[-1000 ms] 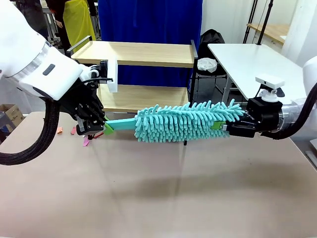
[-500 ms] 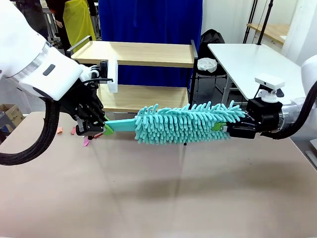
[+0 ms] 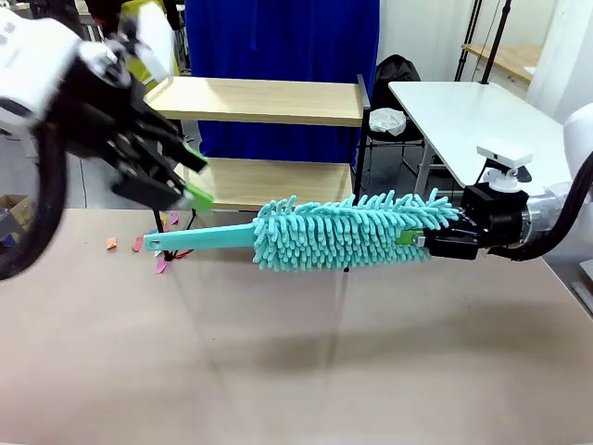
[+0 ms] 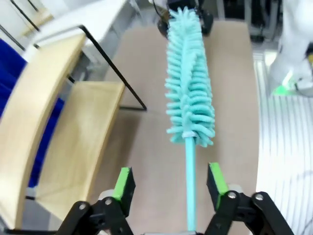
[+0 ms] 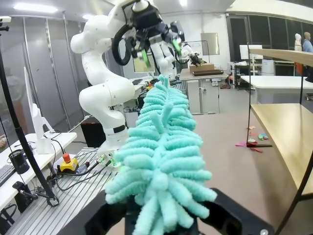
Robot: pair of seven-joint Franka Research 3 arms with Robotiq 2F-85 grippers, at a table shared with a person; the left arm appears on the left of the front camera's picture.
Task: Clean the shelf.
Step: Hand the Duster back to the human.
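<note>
The shelf [image 3: 269, 139] stands at the upper middle of the front view, on the far part of the table, its two long boards running left to right and its open front facing the camera. Across the frame's middle, a teal duster [image 3: 343, 232] lies level above the table, clamped at its fluffy right end by the right gripper [image 3: 435, 243], handle pointing left. The left gripper [image 3: 185, 176], jaws apart and empty, hangs at upper left above the handle tip; bare tan tabletop spreads below, with small scraps [image 3: 139, 246] at left.
</note>
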